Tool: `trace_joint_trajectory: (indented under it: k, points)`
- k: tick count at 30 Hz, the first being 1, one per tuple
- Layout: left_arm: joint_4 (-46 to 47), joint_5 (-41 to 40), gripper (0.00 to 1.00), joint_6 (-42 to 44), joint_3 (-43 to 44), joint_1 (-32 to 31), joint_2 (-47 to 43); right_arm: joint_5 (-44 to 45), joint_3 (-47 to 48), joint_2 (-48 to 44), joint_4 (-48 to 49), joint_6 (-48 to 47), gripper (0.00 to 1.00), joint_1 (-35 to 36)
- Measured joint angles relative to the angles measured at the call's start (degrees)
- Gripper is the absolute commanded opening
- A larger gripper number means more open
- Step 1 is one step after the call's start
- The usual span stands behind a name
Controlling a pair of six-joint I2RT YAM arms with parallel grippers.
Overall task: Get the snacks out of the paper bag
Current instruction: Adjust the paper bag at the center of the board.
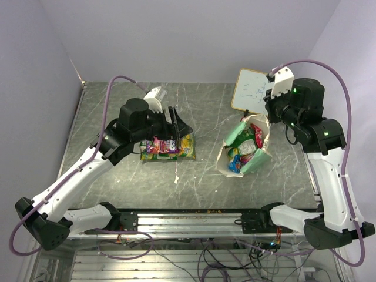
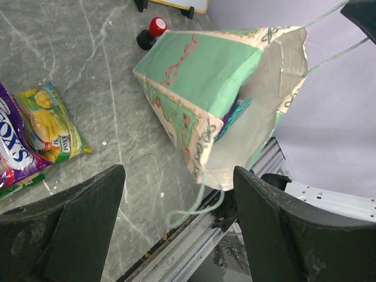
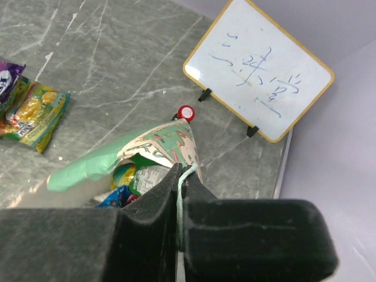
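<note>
The unloading looks partway done. The paper bag (image 1: 236, 134) slumps on the right half of the tabletop (image 1: 205, 106), its mouth gaping so that the overhead view sees into it. Some snacks lie in a loose pile (image 1: 167, 147) left of centre, well apart from the bag.

The right jaws are pressed together on a white cord handle (image 3: 181, 205), holding the upper lip of the mouth lifted. The left jaws stand wide apart with nothing between them, hanging over the pile.

As I judge it, the step in hand is the return trip for another packet. The next move calls for the left jaws to cross to the bag, enter between the tan inner walls, and close on a single glossy packet without pinching paper. The right side need only hold the handle up so the mouth does not collapse.

Counted:
- **Bag:** one.
- **Cord handles:** two; one is pinched, and the other hangs slack at the lower lip (image 2: 197, 208).
- **Packets out on the tabletop:** two for certain, a purple-magenta one (image 2: 14, 150) and a yellow-green one (image 2: 50, 126); a green edge beneath may be a third.
- **Packets in the bag (image 1: 247, 150):** blue, green and reddish show, so at least three; I cannot tell the exact number.
- **Other things:** one whiteboard (image 1: 251, 89); one red-topped knob (image 3: 186, 113) near its foot, just behind the bag.
</note>
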Motion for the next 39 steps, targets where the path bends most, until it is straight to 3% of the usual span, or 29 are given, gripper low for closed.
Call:
trace_joint_trajectory:
  k: [7, 13, 15, 19, 23, 28, 39]
  points:
    - [-1.25, 1.4, 0.85, 0.7, 0.22, -0.02, 1.16, 0.33, 2.69, 1.2, -0.42, -2.43, 0.0, 1.77]
    - [-1.33, 2.82, 0.85, 1.25, 0.2, -0.04, 2.56, -6.86, 1.92, 3.5, -0.92, 3.23, 0.0, 1.81]
    - [-1.31, 3.28, 0.85, 1.38, 0.2, -0.04, 2.58, -11.65, -0.79, 3.3, 0.2, 6.88, 0.0, 1.84]
    - [-1.09, 4.59, 0.86, 1.64, -0.09, -0.07, 2.56, -23.65, -16.63, -2.91, 8.26, 18.1, 0.0, 2.71]
    - [0.31, 6.75, 0.85, 1.95, -1.97, -0.07, 2.56, -30.34, -28.89, -11.1, 13.29, 27.93, 0.0, 3.76]
    - [2.99, 10.05, 0.85, 1.99, -5.09, -0.2, 2.58, -34.64, -30.27, -13.88, 17.18, 34.21, 0.0, 3.93]
    - [8.0, 12.33, 0.85, 1.86, -8.87, -0.37, 2.16, -35.65, -29.86, -8.09, 20.92, 41.03, 0.0, 10.34]
